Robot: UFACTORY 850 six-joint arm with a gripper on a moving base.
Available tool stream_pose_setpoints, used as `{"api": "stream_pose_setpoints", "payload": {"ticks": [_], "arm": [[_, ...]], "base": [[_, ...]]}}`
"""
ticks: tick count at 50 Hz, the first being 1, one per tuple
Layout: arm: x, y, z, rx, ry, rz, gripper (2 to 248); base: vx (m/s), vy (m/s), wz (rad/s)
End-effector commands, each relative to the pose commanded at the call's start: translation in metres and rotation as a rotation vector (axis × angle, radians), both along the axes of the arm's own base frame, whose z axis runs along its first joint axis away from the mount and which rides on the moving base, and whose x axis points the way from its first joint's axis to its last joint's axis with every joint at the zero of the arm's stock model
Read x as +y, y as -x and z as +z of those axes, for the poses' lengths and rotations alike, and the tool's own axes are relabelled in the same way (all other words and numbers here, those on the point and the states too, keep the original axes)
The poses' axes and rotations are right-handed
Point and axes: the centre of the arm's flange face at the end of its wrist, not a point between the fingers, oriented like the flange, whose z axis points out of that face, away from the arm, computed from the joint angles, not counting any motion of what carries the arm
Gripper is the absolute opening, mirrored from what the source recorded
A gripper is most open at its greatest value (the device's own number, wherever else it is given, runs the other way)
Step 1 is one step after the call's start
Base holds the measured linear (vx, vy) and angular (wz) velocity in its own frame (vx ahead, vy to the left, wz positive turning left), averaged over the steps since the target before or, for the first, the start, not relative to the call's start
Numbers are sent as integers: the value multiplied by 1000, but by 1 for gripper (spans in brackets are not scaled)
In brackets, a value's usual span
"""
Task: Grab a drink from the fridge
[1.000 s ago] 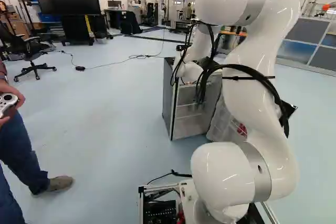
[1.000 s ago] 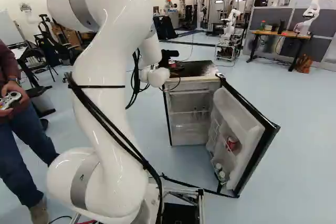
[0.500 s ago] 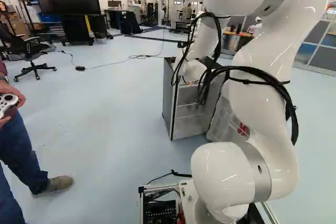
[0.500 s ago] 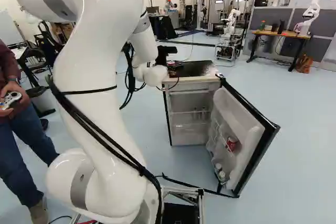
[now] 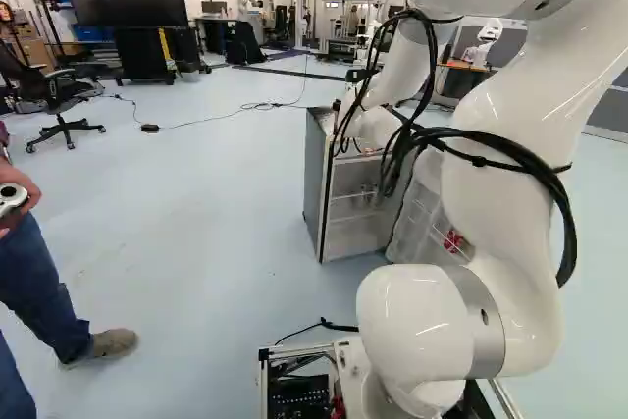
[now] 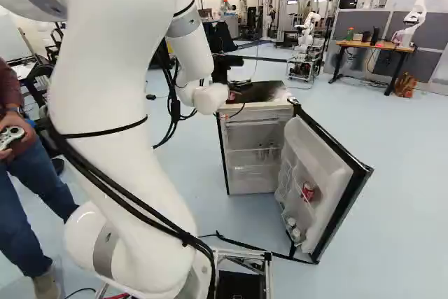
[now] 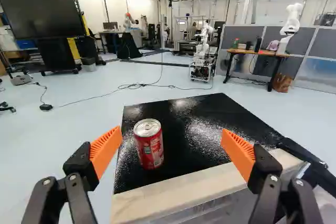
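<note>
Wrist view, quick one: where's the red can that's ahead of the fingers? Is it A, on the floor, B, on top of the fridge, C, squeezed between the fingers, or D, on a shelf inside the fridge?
B: the red can stands upright on the black top of the fridge, with the open fingers not touching it.

Ahead of us stands the fridge [image 5: 317,183], its door [image 6: 325,155] swung out to the right. On the fridge top [image 7: 205,124] we have one can [image 7: 149,148], near the front edge, away from the door side — a second can [image 6: 308,191] sits in the door, above two containers [image 6: 292,223]. Well behind, we see another robot [image 7: 203,43], a table [image 7: 252,52] to its right.
</note>
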Motion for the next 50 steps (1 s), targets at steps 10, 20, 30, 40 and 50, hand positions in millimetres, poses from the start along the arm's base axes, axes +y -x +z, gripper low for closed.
{"api": "stream_pose_setpoints", "payload": {"ticks": [10, 20, 30, 40, 50], "arm": [[-15, 6, 11, -20, 3, -30, 247], [-29, 11, 22, -41, 7, -60, 247], [-44, 16, 33, -62, 11, -91, 247], [-59, 20, 43, -83, 14, -127, 247], [-75, 25, 54, -105, 16, -163, 247]], "base": [[0, 0, 0], [0, 0, 0], [0, 0, 0], [0, 0, 0], [0, 0, 0]]}}
